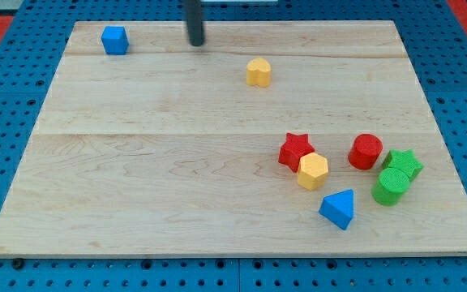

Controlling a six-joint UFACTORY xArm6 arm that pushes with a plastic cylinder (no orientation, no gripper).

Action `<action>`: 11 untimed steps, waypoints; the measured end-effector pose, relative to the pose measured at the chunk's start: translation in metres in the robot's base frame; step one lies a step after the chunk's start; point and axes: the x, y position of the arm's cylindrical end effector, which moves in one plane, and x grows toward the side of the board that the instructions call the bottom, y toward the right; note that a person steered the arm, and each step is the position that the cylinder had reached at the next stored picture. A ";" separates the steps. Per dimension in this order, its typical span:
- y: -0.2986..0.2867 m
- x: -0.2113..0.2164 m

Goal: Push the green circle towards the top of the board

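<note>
On pale wooden board (177,162): blocks.

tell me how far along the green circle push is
Done: nothing that shows. The green circle sits near the view's bottom right, touching the green star, far from the board's top edge. In hand: my tip is at the view's top, between the blue cube and the yellow block, touching no block. Left: bring the tip below the circle, then push it up, probably past the star and red cylinder.
</note>
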 end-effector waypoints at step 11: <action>0.220 0.241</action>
